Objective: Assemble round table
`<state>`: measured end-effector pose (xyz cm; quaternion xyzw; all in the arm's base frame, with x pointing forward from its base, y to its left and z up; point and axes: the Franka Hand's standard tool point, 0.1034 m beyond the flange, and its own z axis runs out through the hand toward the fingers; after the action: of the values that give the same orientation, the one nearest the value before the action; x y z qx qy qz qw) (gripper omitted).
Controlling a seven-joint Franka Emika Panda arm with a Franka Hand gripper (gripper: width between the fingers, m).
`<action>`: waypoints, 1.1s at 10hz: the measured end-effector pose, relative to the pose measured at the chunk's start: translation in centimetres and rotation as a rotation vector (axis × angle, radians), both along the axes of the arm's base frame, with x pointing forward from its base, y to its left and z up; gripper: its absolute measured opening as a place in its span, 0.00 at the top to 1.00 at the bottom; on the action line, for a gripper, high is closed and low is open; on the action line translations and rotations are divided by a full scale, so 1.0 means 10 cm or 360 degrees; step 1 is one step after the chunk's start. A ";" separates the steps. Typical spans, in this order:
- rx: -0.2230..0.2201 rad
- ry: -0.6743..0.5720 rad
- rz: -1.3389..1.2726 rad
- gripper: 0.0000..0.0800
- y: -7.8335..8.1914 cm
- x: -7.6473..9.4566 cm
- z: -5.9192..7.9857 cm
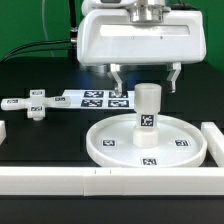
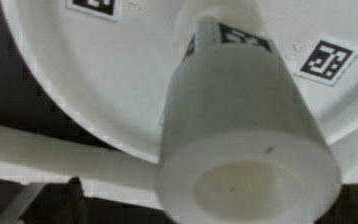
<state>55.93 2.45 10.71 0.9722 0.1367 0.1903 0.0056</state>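
hovering straight over the short cylinder leg (image 1: 148,108), my gripper (image 1: 146,82) has its two fingers (image 1: 116,76) spread wide apart, one to either side of the leg's top, and they pinch nothing. from the exterior view i cannot tell whether the fingertips reach below the leg's top end or hang just above it, but neither touches it. the leg stands upright right under my hand, on the middle of the large round disc (image 1: 110,140), which lies flat on the dark table (image 1: 50,135) with its raised rim upward. a small black-and-white tag (image 1: 147,120) on the leg's side faces the exterior camera, and more tags (image 1: 181,144) sit on the disc's face around the leg's base. in the wrist view the leg (image 2: 247,130) runs away from my hand down to the disc (image 2: 87,80), its round top end nearest me with a shallow circular recess in it; two tags on the disc and one on the leg show beyond. whether the leg is fastened to the disc or only resting there i cannot tell. the cross-shaped foot (image 1: 35,104) lies flat on the table, well away from my hand toward the exterior view's left. the marker board (image 1: 92,97) lies between the foot and the disc. white border blocks (image 1: 212,142) stand just beside the disc on the exterior view's right.
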 end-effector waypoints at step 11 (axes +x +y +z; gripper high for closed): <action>0.0052 0.0651 0.0033 0.19 0.17 -0.07 -0.09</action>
<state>55.23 4.13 9.79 0.9890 0.1420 -0.0088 -0.0400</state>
